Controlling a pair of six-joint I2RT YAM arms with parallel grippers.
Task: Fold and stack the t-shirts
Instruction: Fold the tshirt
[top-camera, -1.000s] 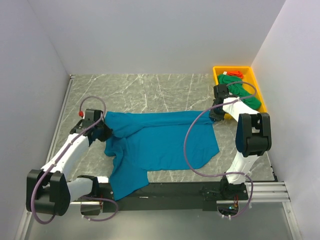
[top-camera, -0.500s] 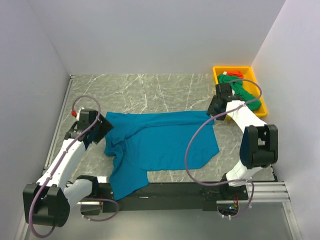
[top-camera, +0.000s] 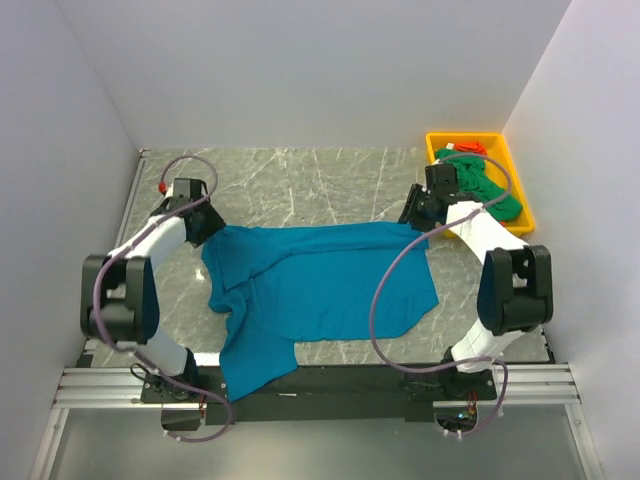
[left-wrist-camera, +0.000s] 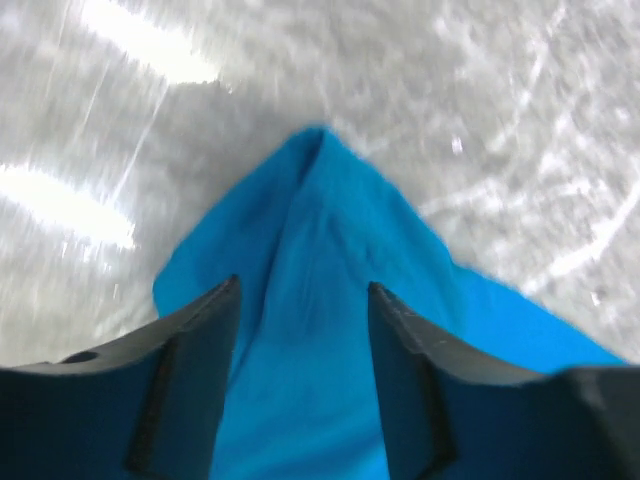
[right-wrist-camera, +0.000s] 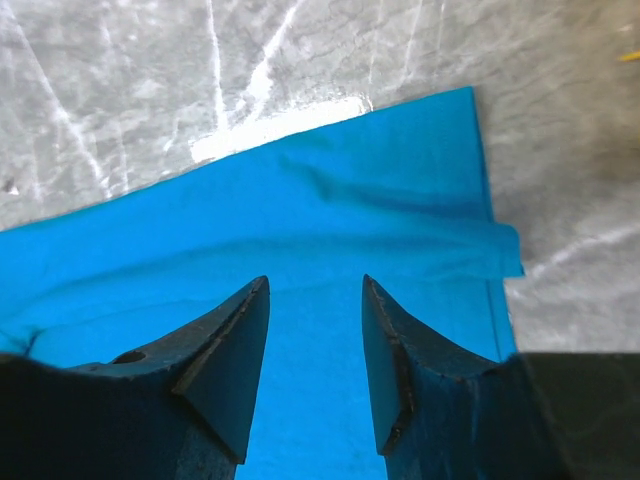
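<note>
While the teal-blue t-shirt (top-camera: 320, 285) lies spread across the middle of the marble table (top-camera: 300, 180), the right arm's purple cable (top-camera: 373, 300) loops over its right part. That arm's white links stand between the cloth and the right wall. The left gripper (top-camera: 198, 224) hovers at the shirt's far left corner. Seen from the left wrist, its jaws stand apart over a ridged point of cloth and do not pinch it. The right gripper (top-camera: 413, 213) sits at the far right corner, its jaws likewise parted above a flat hem, with bare marble just beyond. Between the two grippers the shirt's far edge runs fairly straight. A fold crosses its left part on a slant, and its near left portion drapes onto the black rail (top-camera: 340, 380) along the table's near edge. Bare marble stretches from the shirt's far edge to the back wall, and a narrower strip lies on the left beside the side wall (top-camera: 60, 200). On the right, marble shows between the cloth and the arm. The bin sits in the far right corner against the right wall. It holds a bunched bright green t-shirt (top-camera: 490, 192) and, at its far end, a small red-orange piece (top-camera: 473, 149).
</note>
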